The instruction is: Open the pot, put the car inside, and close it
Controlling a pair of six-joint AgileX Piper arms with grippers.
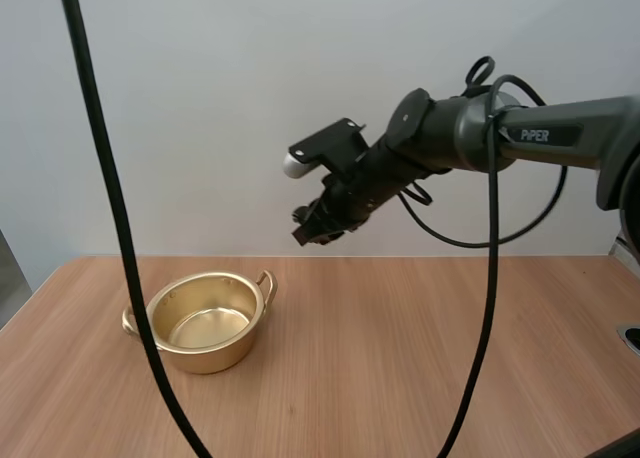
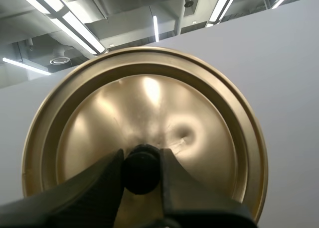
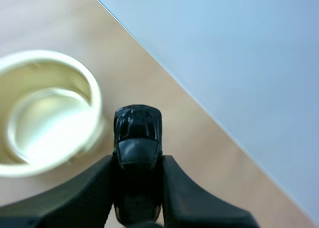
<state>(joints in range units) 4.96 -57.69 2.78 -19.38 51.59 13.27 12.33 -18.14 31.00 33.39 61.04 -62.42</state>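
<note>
**Right tool [image 3: 137, 161] clamped on the car [image 3: 137, 133], left tool [image 2: 142, 156] clamped on the lid's knob [image 2: 141, 169]: pot open, car not yet in**

The right tool's two fingers pinch the small black car by its sides, nose pointing out past the tips. In the high view this tool hangs in the air at centre frame, above and to the right of the pot [image 1: 215, 356], not over it. The pot stands at lower left on the worktop [image 1: 400, 358], uncovered, and its gold inside looks empty.

The left tool's fingers grip the black knob of the gold lid [image 2: 149, 103], which is held up clear of the worktop.

By my reading, the opening step is done. The car is lifted but has not been placed. What is left is bringing it over the rim, releasing it inside, and setting the lid back on.

Some things are hard to make out. In the high view the car is barely distinguishable from the dark fingers around it. The car's rear is hidden between the fingers in the right wrist view, and the frame edge cuts off part of the pot there. Part of the lid's rim is also cut off. Where the lid hangs in relation to the pot cannot be judged.
</note>
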